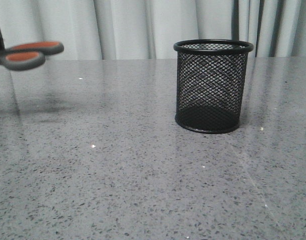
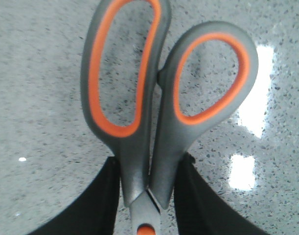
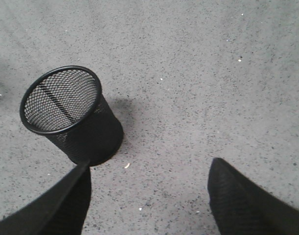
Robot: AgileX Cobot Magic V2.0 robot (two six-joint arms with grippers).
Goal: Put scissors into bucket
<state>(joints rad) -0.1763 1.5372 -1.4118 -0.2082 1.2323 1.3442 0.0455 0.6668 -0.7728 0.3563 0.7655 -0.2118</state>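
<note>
The scissors [image 1: 30, 54] hang in the air at the far left of the front view, only their grey, orange-lined handles showing. In the left wrist view my left gripper [image 2: 149, 169] is shut on the scissors [image 2: 139, 161] just above the orange pivot dot, the handles pointing away and the blades hidden. The bucket [image 1: 213, 85], a black wire-mesh cup, stands upright on the table at centre right, well apart from the scissors. My right gripper [image 3: 148, 166] is open above the table, with the bucket [image 3: 71, 115] off to one side of its fingers and nothing between them.
A speckled grey stone table [image 1: 117, 175] fills the scene, with grey curtains [image 1: 137, 27] behind it. Bright light reflections [image 2: 254, 103] lie on the tabletop under the scissors.
</note>
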